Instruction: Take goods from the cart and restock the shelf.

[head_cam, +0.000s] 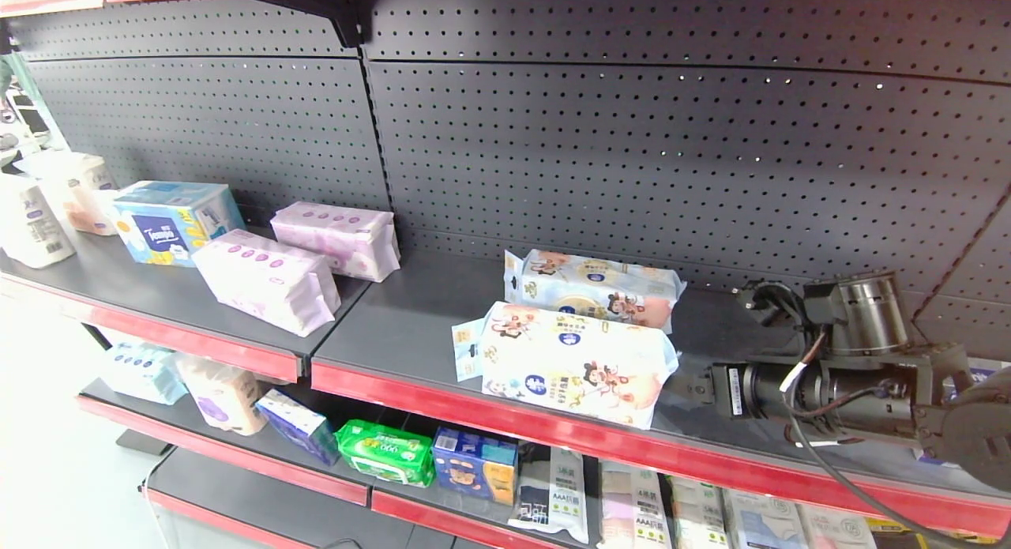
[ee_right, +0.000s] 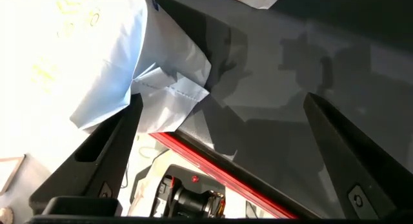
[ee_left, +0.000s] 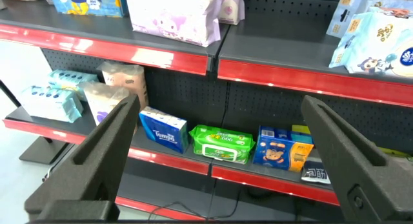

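Both pincers stand apart, empty: right pincer (ee_right: 222,101) beside the cartoon pack (head_cam: 573,363), which lies flat at the shelf (head_cam: 411,328) edge, unsupported; left pincer (ee_left: 219,101) faces the lower shelf (ee_left: 168,161).

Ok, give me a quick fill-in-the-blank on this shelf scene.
1. The wet-wipe pack on the lower shelf is ____.
2. On the upper shelf, ____ pink packs lie beside the blue tissue pack.
3. The left gripper and right gripper both stand ____.
Missing words: green; two; open.
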